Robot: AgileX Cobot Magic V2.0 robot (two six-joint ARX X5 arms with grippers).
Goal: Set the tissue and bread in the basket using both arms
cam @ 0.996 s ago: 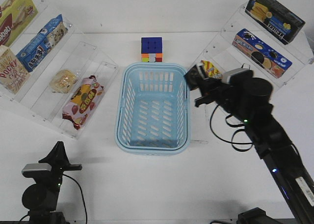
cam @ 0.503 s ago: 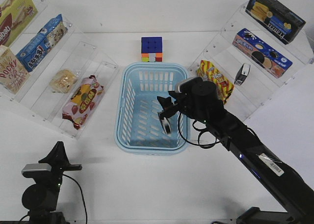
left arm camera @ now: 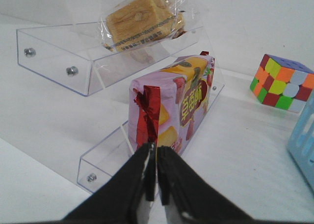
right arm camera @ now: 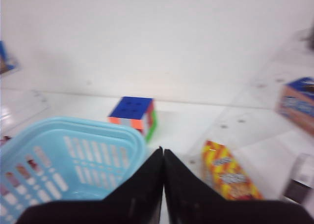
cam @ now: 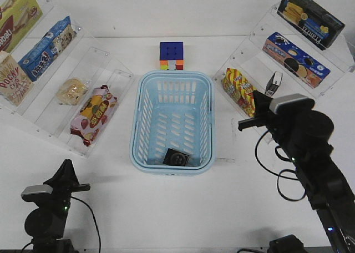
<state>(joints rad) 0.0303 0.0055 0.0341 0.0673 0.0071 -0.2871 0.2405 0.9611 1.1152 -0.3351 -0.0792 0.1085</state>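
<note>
Front view first: the tissue (cam: 177, 157), a flat black pack with a pale round mark, lies on the floor of the light blue basket (cam: 211, 125), right against the near wall. The bread (cam: 72, 91), a golden-brown bun in clear wrap, sits on the clear shelf rack (cam: 105, 59) to the left, just behind the red-and-yellow snack bag (cam: 93, 114). A second tissue pack (cam: 273, 83) stands on the right-hand rack beside a yellow striped snack bag (cam: 237, 88). The right arm (cam: 302, 136) hangs to the right of the basket, clear of its rim; the left arm (cam: 47, 208) sits low at the near left corner with bare table between it and the basket. A Rubik's cube (cam: 171, 56) sits just behind the basket.

Left wrist view: the left gripper (left arm camera: 156, 180) has its fingers pressed together, nothing between them, pointed at the snack bag's crimped end. The bread's wrap and darker edge show much better here, one shelf up.

Right wrist view: blurry, but the right gripper (right arm camera: 162, 184) is closed with nothing pinched, hovering near the basket's corner.
</note>
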